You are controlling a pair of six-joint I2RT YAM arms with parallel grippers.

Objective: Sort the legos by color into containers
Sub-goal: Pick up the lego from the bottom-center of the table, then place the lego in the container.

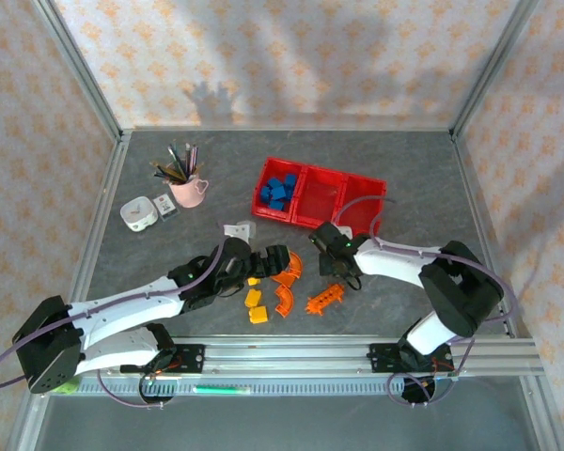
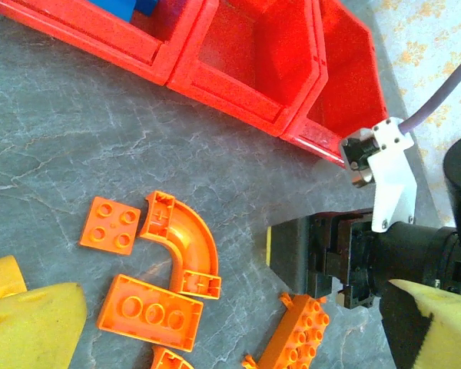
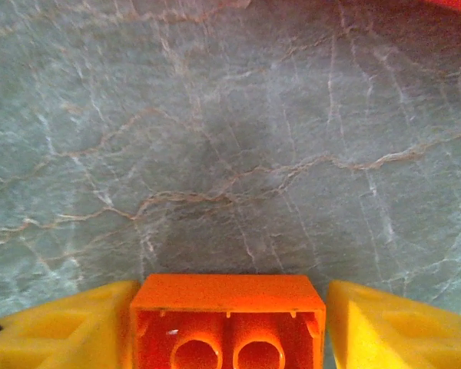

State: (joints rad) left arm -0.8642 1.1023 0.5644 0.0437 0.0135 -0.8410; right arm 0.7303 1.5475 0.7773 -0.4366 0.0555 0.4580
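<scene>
Jaws of your right gripper (image 3: 227,342) pinched an orange brick (image 3: 227,304), red bins (image 1: 343,188) just ahead of them, while your left gripper (image 1: 274,260) stood spread above loose orange legos (image 2: 150,311); a shallow pinch risked the brick twisting free mid-lift.

A grey, marbled bench (image 1: 404,169) stands between walls (image 1: 291,56) papered in a pale orange floral print. At its far left is a pink cup (image 1: 190,193) holding pens (image 1: 177,165). Just left of the cup lie a small cube (image 1: 167,210) and a white box (image 1: 138,214). A small white camera mount sits on the left gripper. A green pen (image 1: 221,388) lies below the near aluminium rail (image 1: 357,352).
</scene>
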